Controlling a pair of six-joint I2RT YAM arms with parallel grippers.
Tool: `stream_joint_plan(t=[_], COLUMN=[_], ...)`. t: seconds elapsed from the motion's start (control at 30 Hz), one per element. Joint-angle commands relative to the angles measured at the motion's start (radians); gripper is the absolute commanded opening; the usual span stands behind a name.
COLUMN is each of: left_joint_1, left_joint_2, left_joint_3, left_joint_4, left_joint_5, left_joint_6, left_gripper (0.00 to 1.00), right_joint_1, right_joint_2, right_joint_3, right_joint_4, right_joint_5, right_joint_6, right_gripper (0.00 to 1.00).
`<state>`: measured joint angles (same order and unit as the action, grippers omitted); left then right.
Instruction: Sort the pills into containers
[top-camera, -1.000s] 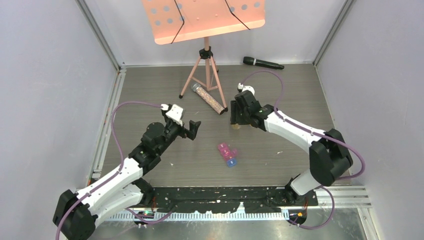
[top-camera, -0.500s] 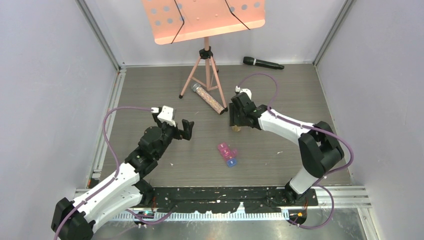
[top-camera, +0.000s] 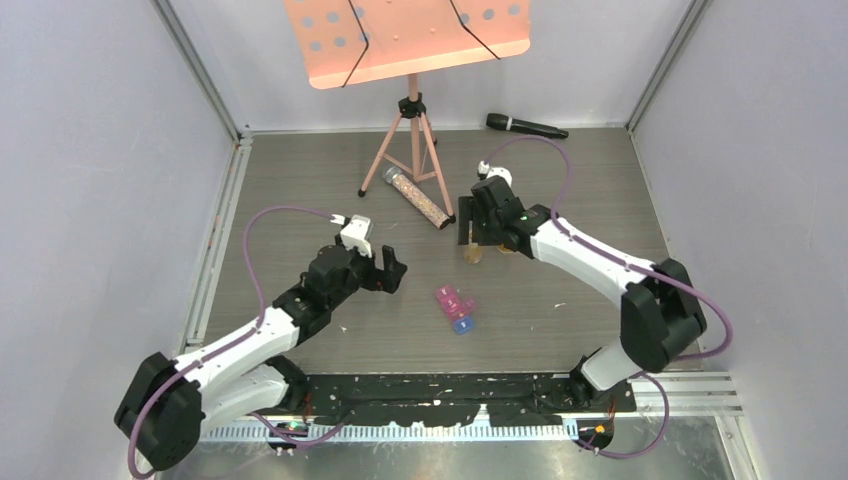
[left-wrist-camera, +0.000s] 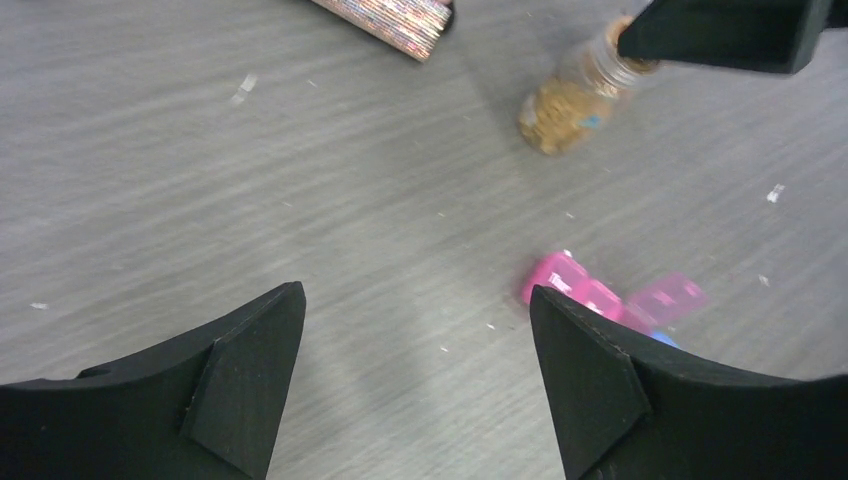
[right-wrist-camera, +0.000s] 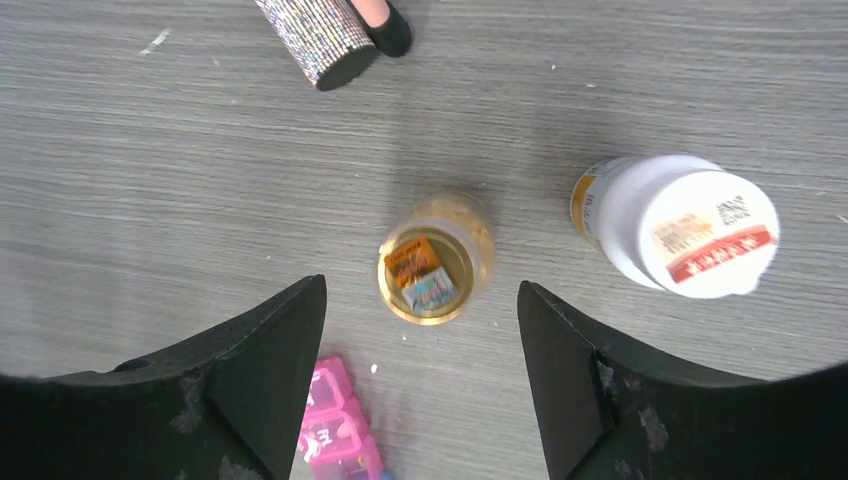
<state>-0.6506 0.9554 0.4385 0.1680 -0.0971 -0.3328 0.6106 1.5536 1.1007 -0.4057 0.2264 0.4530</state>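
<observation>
The pill-box strip (top-camera: 455, 306), pink, purple and blue, lies on the table mid-front. It also shows in the left wrist view (left-wrist-camera: 585, 293) and the right wrist view (right-wrist-camera: 335, 425). A closed amber pill bottle (top-camera: 473, 254) stands upright behind it, with brownish contents (left-wrist-camera: 565, 100) and a label on its lid. My left gripper (top-camera: 391, 268) is open and empty, just left of the strip (left-wrist-camera: 415, 300). My right gripper (top-camera: 468, 230) is open and empty, above the amber bottle, one finger on each side of it (right-wrist-camera: 422, 290).
A white-capped bottle (right-wrist-camera: 680, 225) stands right of the amber one. A clear tube of speckled beads (top-camera: 418, 198) lies by the tripod music stand (top-camera: 410, 120). A black microphone (top-camera: 526, 126) lies at the back. Walls close the sides.
My left gripper has moved lower, close to the pill-box strip. My right gripper has stayed over the amber bottle, shifting only slightly.
</observation>
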Motion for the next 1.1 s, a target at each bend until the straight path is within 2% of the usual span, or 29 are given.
stream_joint_plan(t=[0.0,0.07,0.17,0.2,0.3,0.47,0.6,0.73,0.8,0.9,1.07], left_joint_1=[-0.005,-0.008,-0.021,-0.035,-0.092,-0.145,-0.186,-0.231,-0.242,-0.253,-0.264], left_joint_2=[0.060,0.089,0.145,0.162,0.217,0.327,0.403,0.480,0.513,0.553,0.594], left_joint_3=[-0.012,-0.002,0.072,0.082,0.079,0.094,0.051,0.023,0.027,0.020,0.037], left_joint_4=[0.134,0.104,-0.059,-0.068,-0.015,0.035,0.163,0.311,0.336,0.405,0.412], left_joint_5=[0.157,0.151,0.162,0.162,0.139,0.127,0.117,0.111,0.107,0.103,0.080], left_joint_6=[-0.206,-0.288,-0.399,-0.414,-0.451,-0.579,-0.734,-0.803,-0.822,-0.866,-0.899], left_gripper=[0.84,0.82,0.80,0.79,0.79,0.77,0.70,0.65,0.59,0.48,0.43], right_joint_1=[-0.018,-0.025,-0.039,-0.045,-0.047,-0.049,-0.050,-0.051,-0.051,-0.052,-0.052], right_joint_2=[-0.145,-0.204,-0.294,-0.337,-0.443,-0.530,-0.562,-0.573,-0.576,-0.574,-0.565], right_joint_3=[0.020,-0.014,-0.082,-0.121,-0.225,-0.361,-0.456,-0.527,-0.560,-0.584,-0.598], right_joint_4=[-0.049,-0.070,-0.084,-0.086,-0.089,-0.064,-0.002,0.052,0.073,0.092,0.122], right_joint_5=[-0.019,-0.032,-0.075,-0.091,-0.105,-0.129,-0.172,-0.211,-0.249,-0.263,-0.271], right_joint_6=[0.000,-0.004,-0.012,-0.012,0.002,0.056,0.103,0.127,0.128,0.136,0.156], right_gripper=[0.77,0.74,0.68,0.68,0.66,0.65,0.61,0.45,0.40,0.39,0.39])
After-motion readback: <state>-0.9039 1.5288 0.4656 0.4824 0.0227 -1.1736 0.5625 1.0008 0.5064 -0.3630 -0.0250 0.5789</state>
